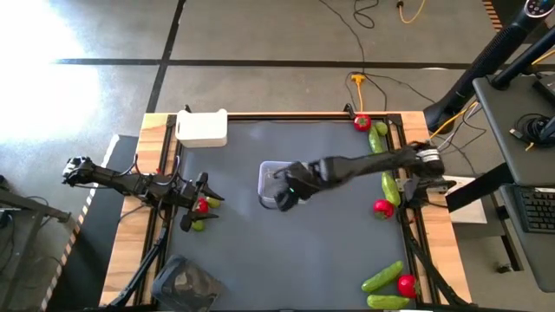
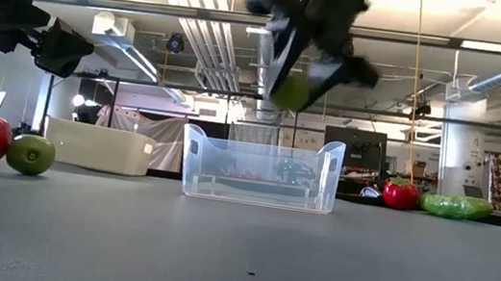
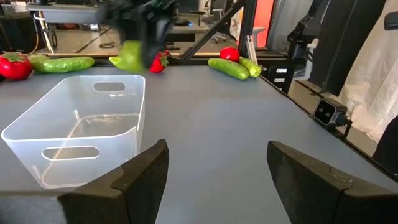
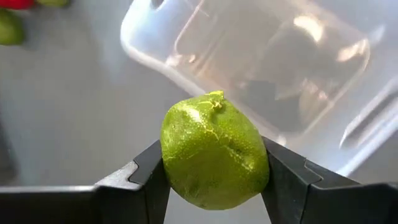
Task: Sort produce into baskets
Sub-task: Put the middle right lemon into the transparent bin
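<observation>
My right gripper is shut on a round yellow-green fruit and hangs above the near end of the clear tub, which stands at the table's middle. The fruit also shows in the low view. My left gripper is open and empty at the table's left. It is beside a strawberry and two other yellow-green fruits, all lying on the table. The white tub stands at the far left. The dark tray stands at the near left. My right gripper pinches the yellow-green fruit by two opposite sides between its two fingers. The fingers slant down from above. The fruit is lifted clear, well above the clear tub's rim.
Along the table's right side lie strawberries and cucumbers. The grey mat between the clear tub and the left gripper is bare.
</observation>
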### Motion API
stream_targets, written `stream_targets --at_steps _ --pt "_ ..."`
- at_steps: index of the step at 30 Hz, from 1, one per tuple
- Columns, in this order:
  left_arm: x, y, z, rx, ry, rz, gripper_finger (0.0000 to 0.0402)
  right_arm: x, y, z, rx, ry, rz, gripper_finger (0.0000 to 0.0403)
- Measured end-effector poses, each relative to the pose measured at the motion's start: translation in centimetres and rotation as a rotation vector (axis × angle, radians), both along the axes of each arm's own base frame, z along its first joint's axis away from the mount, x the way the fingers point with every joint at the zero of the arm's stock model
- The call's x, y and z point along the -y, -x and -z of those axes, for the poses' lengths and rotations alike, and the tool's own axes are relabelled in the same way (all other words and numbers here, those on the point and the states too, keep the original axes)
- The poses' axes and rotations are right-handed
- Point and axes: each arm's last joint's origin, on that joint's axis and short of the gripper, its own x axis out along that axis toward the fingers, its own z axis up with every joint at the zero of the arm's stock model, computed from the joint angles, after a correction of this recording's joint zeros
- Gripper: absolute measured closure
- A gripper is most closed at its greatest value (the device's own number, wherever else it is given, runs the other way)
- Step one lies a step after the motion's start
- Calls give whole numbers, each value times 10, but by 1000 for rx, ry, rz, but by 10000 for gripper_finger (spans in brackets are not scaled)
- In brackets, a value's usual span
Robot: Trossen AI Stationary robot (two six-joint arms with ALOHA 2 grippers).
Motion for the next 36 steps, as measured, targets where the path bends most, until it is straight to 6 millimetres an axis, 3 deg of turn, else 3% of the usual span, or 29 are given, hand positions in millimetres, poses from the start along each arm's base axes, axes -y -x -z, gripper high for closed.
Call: stream_targets --at_steps 10,18,36 --pt "0 0 0 0 0 0 147 41 -24 45 -155 111 -222 210" --pt "0 0 0 -1 0 0 147 46 -30 77 -248 135 -309 208" --pt "0 0 0 -3 -1 0 147 48 -27 78 -300 132 -303 140"
